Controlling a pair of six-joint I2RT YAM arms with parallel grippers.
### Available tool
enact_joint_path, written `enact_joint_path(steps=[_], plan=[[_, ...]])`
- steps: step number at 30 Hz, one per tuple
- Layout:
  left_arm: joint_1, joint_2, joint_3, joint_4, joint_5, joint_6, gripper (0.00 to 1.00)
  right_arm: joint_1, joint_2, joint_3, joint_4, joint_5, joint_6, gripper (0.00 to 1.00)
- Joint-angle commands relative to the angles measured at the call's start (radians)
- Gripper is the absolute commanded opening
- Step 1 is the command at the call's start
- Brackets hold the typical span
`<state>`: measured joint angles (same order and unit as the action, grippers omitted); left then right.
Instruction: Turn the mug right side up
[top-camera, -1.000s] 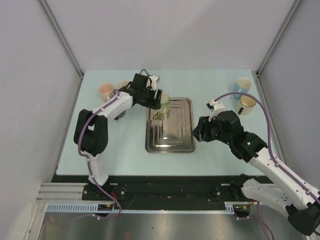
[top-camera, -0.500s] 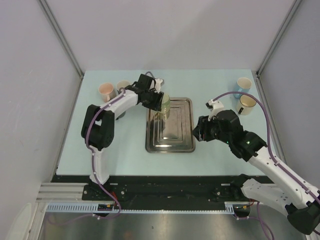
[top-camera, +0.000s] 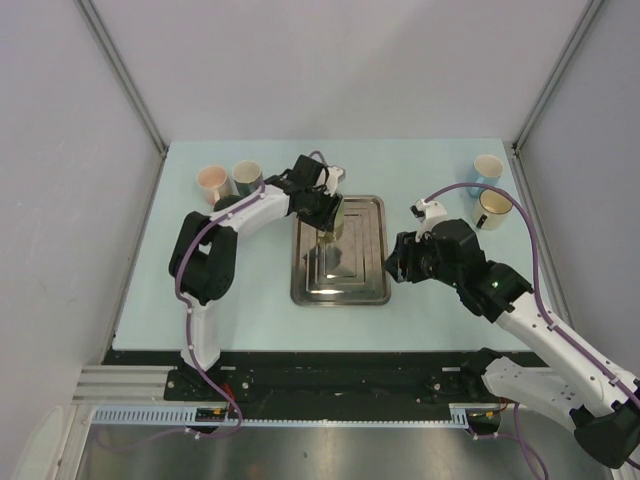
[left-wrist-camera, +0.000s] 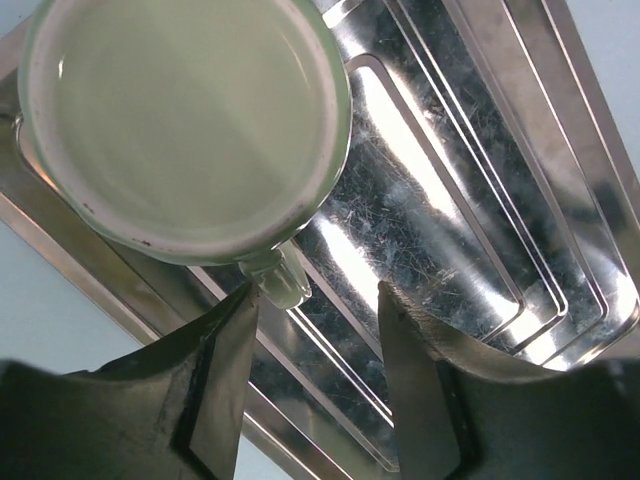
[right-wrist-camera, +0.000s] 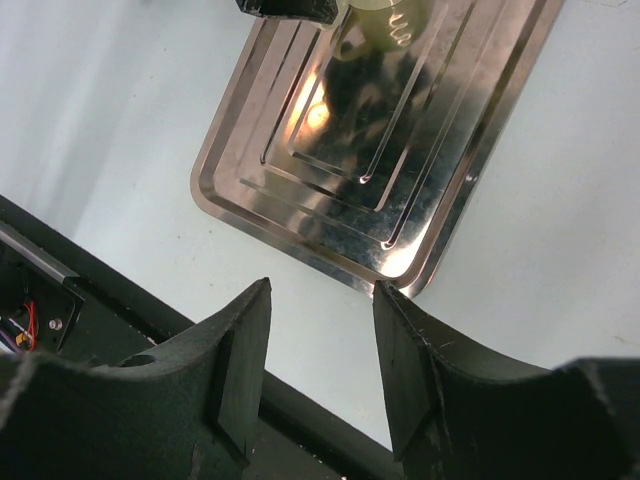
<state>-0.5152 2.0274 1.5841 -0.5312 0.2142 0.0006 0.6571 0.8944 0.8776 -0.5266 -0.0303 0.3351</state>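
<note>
The pale green mug stands upside down at the tray's far left corner, and I see its base in the left wrist view. Its handle points toward my left gripper, which is open above it. The handle lies just beside the left finger, not clamped. In the top view the left gripper covers most of the mug. My right gripper is open and empty, hovering by the tray's right edge in the top view.
The steel tray lies mid-table; it also shows in the left wrist view and the right wrist view. A peach mug and a grey-green mug stand at the back left. A blue mug and a cream mug stand at the back right.
My left gripper has swung right over the tray's far left corner, and the mug now sits under it. The grey-green mug behind has come into view. The right arm barely moved.
</note>
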Motion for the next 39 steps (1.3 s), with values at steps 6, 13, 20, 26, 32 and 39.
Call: enact_joint_path(steps=[6,13,20,26,32,39], plan=[[0.001,0.013,0.086,-0.018,-0.105,-0.022,0.59,0.003,-0.008,0.044,-0.001,0.021,-0.008,0.5],[-0.002,0.034,0.117,-0.01,-0.144,-0.083,0.57,0.004,-0.003,0.043,-0.003,0.026,-0.013,0.5],[-0.013,0.042,0.109,-0.003,-0.177,-0.109,0.53,0.003,0.0,0.043,-0.006,0.026,-0.015,0.5],[-0.02,0.056,0.111,0.007,-0.199,-0.12,0.5,0.003,-0.003,0.043,-0.01,0.027,-0.013,0.5],[-0.022,0.063,0.109,0.008,-0.208,-0.125,0.49,0.003,0.001,0.043,-0.013,0.029,-0.015,0.5],[-0.023,0.06,0.106,0.017,-0.208,-0.132,0.43,0.003,0.001,0.043,-0.018,0.029,-0.015,0.5]])
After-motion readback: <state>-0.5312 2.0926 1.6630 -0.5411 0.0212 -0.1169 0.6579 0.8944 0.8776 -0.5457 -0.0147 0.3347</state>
